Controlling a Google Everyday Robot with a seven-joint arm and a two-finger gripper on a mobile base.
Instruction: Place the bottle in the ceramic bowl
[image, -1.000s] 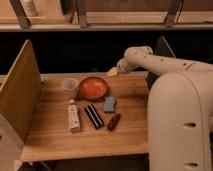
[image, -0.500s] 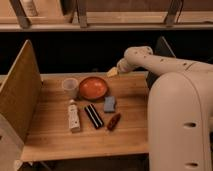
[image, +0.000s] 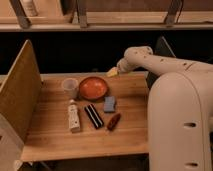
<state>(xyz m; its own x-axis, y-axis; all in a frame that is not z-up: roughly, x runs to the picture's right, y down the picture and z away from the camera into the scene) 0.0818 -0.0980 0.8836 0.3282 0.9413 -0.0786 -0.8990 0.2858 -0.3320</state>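
The cream-white bottle (image: 74, 116) lies flat on the wooden table (image: 55, 140), cap pointing away, left of the black striped bar. The orange-red ceramic bowl (image: 93, 87) stands behind it, toward the table's back, and looks empty. My gripper (image: 112, 72) hangs at the end of the white arm (image: 150, 59), just behind and to the right of the bowl, near the table's back edge. It is well apart from the bottle.
A translucent whitish cup (image: 70, 87) stands left of the bowl. A black striped bar (image: 93, 116), a small blue block (image: 109, 104) and a dark red oblong item (image: 113, 121) lie in front of the bowl. A wooden panel (image: 19, 95) walls the left side. My white body (image: 180, 120) fills the right.
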